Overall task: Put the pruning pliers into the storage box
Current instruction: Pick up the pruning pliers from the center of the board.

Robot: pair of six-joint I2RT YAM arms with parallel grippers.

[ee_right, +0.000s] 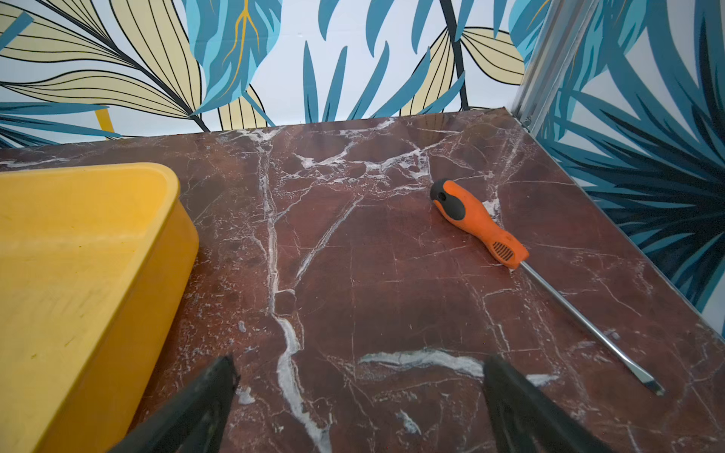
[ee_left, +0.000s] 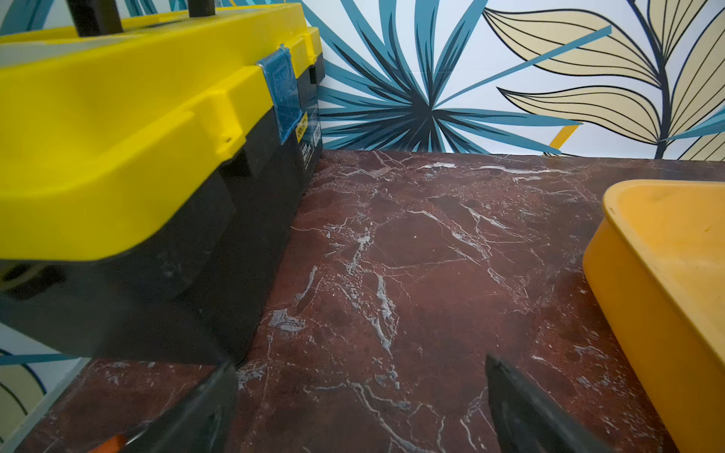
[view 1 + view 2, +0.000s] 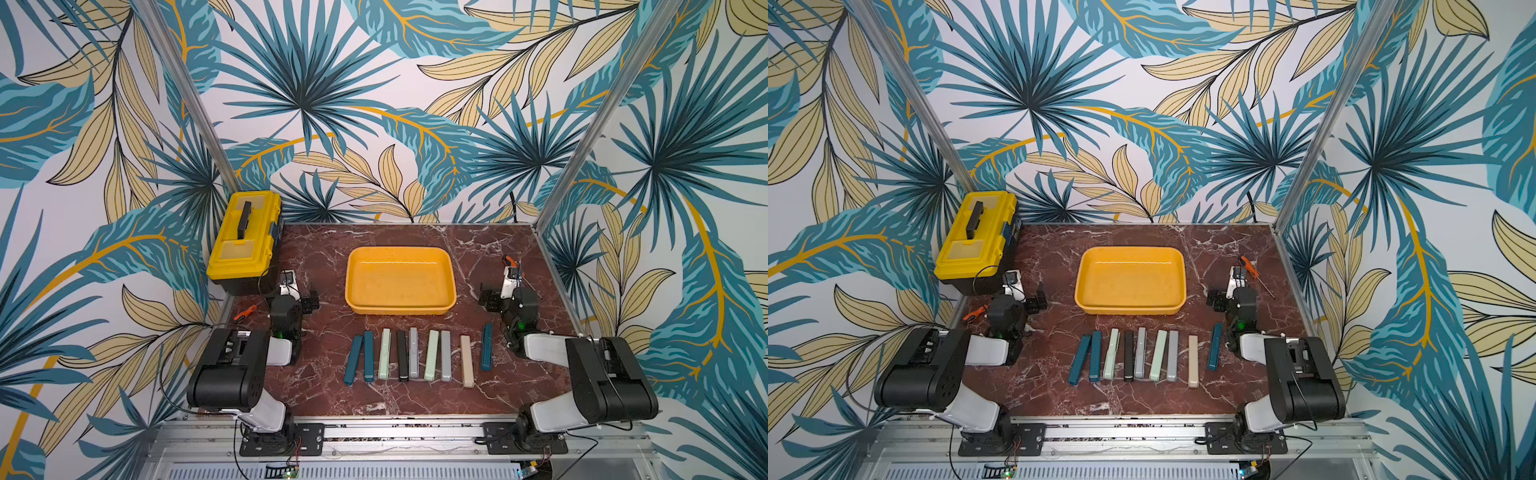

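Observation:
Several pruning pliers [image 3: 413, 353] lie side by side in a row on the marble table, in front of the storage box; they show in both top views [image 3: 1140, 353]. A dark teal one [image 3: 487, 347] lies apart at the row's right end, close to my right arm. The storage box [image 3: 399, 309] is a yellow-orange tray with nothing in it. My left gripper [image 2: 361, 392] is open over bare marble between the toolbox and the tray's left wall [image 2: 635, 313]. My right gripper [image 1: 359, 388] is open over bare marble to the right of the tray [image 1: 117, 313]. Neither wrist view shows the pliers.
A yellow lidded toolbox [image 3: 243, 239] stands at the back left, close to my left gripper [image 3: 293, 293]. An orange-handled screwdriver [image 1: 476, 223] lies beyond my right gripper [image 3: 505, 291] near the right table edge. A small orange-handled tool [image 3: 245, 312] lies by the left edge.

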